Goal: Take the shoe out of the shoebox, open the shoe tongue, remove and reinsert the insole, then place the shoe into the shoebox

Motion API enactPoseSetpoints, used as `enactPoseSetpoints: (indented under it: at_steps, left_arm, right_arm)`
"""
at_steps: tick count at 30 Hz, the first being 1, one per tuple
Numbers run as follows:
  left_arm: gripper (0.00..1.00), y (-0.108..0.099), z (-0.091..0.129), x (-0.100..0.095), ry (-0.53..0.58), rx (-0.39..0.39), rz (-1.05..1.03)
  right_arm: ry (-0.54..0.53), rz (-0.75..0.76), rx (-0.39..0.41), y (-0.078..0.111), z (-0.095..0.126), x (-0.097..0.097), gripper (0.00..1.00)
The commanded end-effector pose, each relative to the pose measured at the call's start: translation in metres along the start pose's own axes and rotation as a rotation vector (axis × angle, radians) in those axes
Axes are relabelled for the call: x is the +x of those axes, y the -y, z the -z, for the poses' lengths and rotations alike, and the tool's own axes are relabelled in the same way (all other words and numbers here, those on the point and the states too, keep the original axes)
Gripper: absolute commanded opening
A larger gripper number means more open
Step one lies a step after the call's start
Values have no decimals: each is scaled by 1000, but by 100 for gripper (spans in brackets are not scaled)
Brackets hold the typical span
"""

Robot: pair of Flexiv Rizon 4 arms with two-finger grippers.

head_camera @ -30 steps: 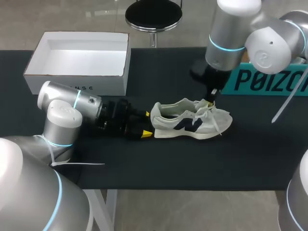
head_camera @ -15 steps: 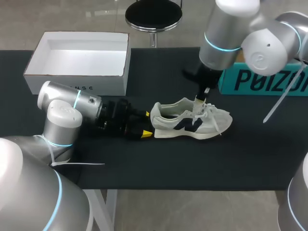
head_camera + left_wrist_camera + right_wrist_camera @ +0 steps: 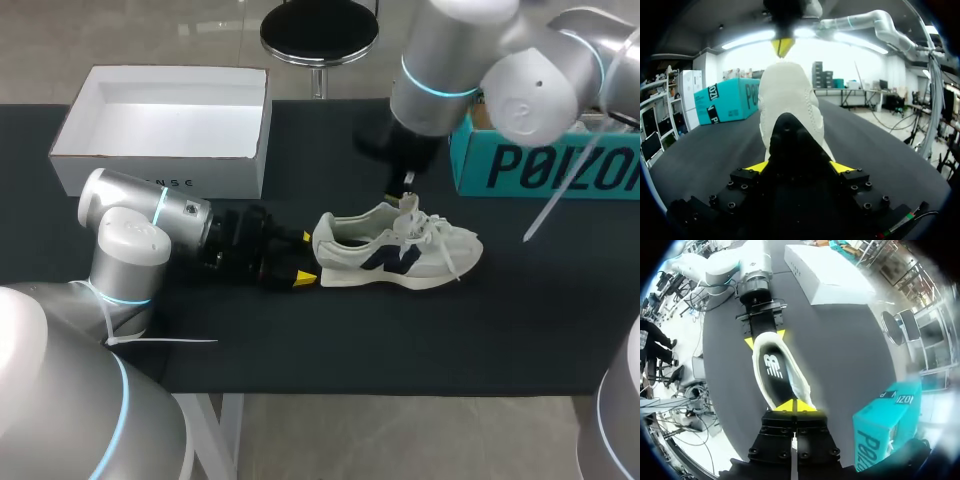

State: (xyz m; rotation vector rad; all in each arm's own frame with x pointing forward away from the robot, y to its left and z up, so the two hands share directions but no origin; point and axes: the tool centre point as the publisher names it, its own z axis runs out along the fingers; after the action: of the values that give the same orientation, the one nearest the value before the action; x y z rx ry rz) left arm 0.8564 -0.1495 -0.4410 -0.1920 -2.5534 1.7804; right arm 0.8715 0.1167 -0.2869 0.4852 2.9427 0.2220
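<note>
On the table (image 3: 400, 340) beside the shoebox (image 3: 160, 172), left gripper (image 3: 303, 262) clamps shoe (image 3: 400, 250) heel, right gripper (image 3: 407, 200) pinches tongue (image 3: 408, 212): opening step, next lift it clear of insole (image 3: 774, 371)

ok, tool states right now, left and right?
Left tool: closed on the heel of the shoe.
Right tool: closed, pinching the tongue.

Soft overhead light covers the dark desk (image 3: 420, 340); the shoe (image 3: 400, 258) casts a faint shadow. Ceiling strips (image 3: 755, 39) glare white in the left wrist view; the right wrist view washes out near its rim.
</note>
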Motion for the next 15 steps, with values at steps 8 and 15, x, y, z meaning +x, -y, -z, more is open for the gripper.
enactPoseSetpoints:
  at_steps: [8, 15]
  left_arm:
    - [0, -1, -2, -1, -1, -2, 0]
    - [0, -1, -2, -1, -1, -2, 0]
  right_arm:
    - [-75, 63, 89, -21, -32, 6, 0]
    - [-116, 131, 176, -25, -48, 12, 0]
